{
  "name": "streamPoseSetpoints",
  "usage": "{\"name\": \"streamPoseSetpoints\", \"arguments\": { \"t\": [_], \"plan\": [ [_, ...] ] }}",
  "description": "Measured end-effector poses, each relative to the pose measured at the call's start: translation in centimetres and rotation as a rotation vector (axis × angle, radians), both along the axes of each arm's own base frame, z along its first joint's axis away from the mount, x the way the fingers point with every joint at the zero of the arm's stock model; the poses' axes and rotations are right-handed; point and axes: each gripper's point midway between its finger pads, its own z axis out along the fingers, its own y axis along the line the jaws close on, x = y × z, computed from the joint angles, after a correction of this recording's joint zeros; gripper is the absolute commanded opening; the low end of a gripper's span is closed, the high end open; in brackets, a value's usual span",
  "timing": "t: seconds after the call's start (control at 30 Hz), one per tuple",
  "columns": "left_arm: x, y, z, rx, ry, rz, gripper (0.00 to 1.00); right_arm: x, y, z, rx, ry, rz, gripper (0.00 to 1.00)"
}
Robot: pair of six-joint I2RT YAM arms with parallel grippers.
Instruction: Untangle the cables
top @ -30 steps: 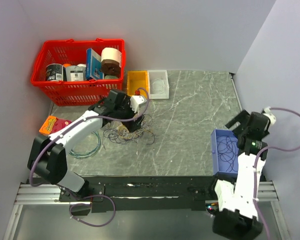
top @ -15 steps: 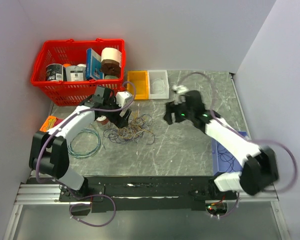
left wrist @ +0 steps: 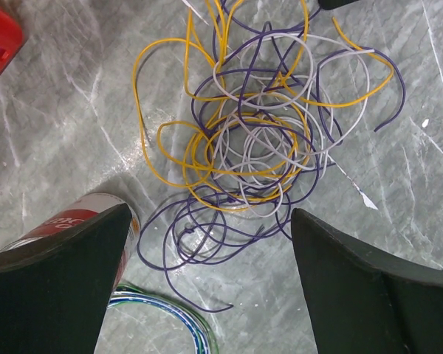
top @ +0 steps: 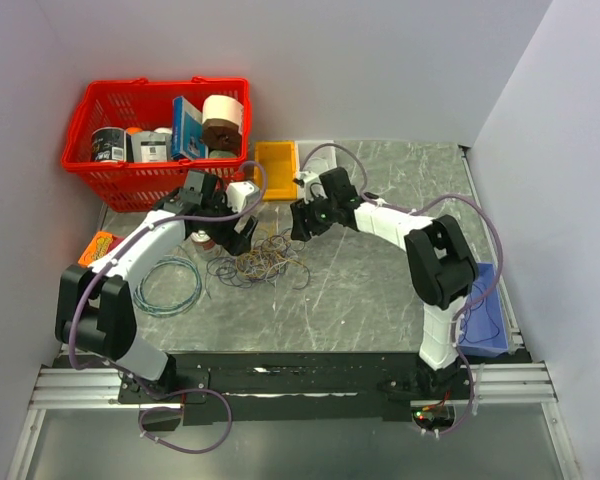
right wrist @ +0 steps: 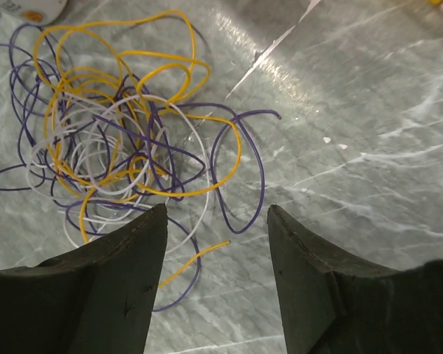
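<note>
The left pincer [left wrist: 210, 214] is spread wide and holds nothing, its two dark fingers [left wrist: 59, 284] framing the purple loops at the edge of the cables [left wrist: 255, 147]. The right pincer [right wrist: 215, 210] is likewise spread and empty, pointing down at the desk [top: 380, 280] just beside the heap, with a purple loop and a loose yellow end showing between its fingers [right wrist: 96, 287]. From above, the two pincers flank the heap's far side, the left one [top: 235, 235] at its left and the right one [top: 302, 222] at its right; whether either touches a wire I cannot tell. The cables [top: 262, 262] lie in one tangled heap of purple, yellow and pale wires on the grey marbled desk, between the two arms. A red-and-white can [left wrist: 74, 217] lies partly behind the left finger, and a teal-green coil [top: 168, 285] rests near the heap's left. Farther off stand a red basket [top: 160, 140], an orange tray [top: 275, 165] and a blue bin [top: 485, 320].
</note>
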Motion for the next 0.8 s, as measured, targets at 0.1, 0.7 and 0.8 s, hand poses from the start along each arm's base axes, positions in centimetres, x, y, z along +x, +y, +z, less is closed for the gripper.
{"name": "streamPoseSetpoints", "arguments": {
  "t": [0.1, 0.7, 0.8],
  "plan": [
    [0.2, 0.0, -0.1, 0.003, 0.007, 0.002, 0.96, 0.3, 0.4, -1.1, 0.001, 0.033, 0.001, 0.56],
    [0.2, 0.1, -1.3, 0.018, 0.048, 0.007, 0.96, 1.6, -0.7, -2.9, 0.077, 0.140, -0.112, 0.44],
    [0.1, 0.0, -1.3, 0.016, 0.051, 0.004, 0.96, 1.4, -0.7, -3.7, 0.075, 0.165, -0.116, 0.43]
  ]
}}
